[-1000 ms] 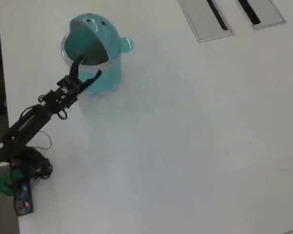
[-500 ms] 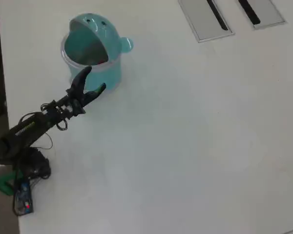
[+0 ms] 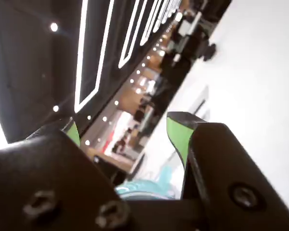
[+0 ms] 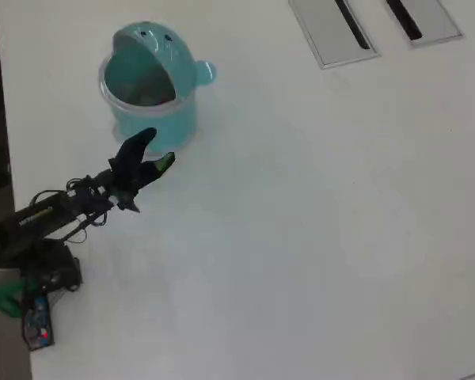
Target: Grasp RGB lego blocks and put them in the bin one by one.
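Bin first, because it is the only task thing you can plainly see: teal, round, with a domed hood tipped back and a small knob on its side, standing near the top left corner of the white counter in the overhead view. Inside its mouth there is a faint reddish patch, which may be a block, though it is too small to tell. No lego blocks lie on the bare counter in either view, so judge the handling from what such blocks are likely to be: light, rigid, smooth-sided plastic, not fragile, but prone to squirt out of a careless pinch. You should take one across two flat opposite faces, centred, with the green pads square to it. The bin looks thin-walled and light, so a knock on its rim could shift or tip it; drop blocks from above the opening and do not touch the hood.

Your end effector hangs just below the bin in the overhead view, its jaws spread apart and empty. The wrist view shows the green-faced fingers wide apart, with a sliver of teal between them at the bottom.

Two grey panels with black strips lie well away at the top edge.
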Robot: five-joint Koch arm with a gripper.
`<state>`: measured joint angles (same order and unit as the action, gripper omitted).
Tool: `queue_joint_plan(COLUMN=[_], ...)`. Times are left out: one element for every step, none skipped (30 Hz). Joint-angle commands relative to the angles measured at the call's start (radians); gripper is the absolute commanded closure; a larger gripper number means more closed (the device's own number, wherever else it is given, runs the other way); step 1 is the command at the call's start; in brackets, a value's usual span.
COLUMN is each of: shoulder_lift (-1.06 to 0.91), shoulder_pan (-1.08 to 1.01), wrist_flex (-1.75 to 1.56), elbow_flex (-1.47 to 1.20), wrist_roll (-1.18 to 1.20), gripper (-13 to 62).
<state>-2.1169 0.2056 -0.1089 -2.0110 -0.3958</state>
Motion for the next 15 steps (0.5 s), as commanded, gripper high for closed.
queue_joint_plan(shoulder_lift=[-0.040, -0.048, -0.054, -0.060, -0.071, -0.075, -0.083, -0.095, -0.103, -0.114, -0.123, -0.129, -0.135, -0.143, -0.150], shoulder_pan=[-0.018, -0.025, -0.035, -0.043, -0.055, -0.066, -0.083, -0.095, -0.106, -0.121, -0.137, -0.149, -0.160, -0.166, -0.169], wrist_flex=[-0.084, -0.084, -0.084, -0.086, -0.084, -0.084, -0.084, -0.084, -0.084, -0.086, -0.086, -0.092, -0.109, -0.126, -0.137], elbow_flex=[0.026, 0.021, 0.015, 0.008, 0.002, -0.003, -0.011, -0.020, -0.032, -0.044, -0.057, -0.072, -0.091, -0.107, -0.123], wrist_roll=[0.057, 0.077, 0.098, 0.115, 0.130, 0.146, 0.166, 0.181, 0.198, 0.219, 0.238, 0.253, 0.256, 0.256, 0.256], gripper=[16.3, 16.3, 16.3, 16.3, 16.3, 16.3, 16.3, 16.3, 16.3, 16.3, 16.3, 16.3, 16.3, 16.3, 16.3])
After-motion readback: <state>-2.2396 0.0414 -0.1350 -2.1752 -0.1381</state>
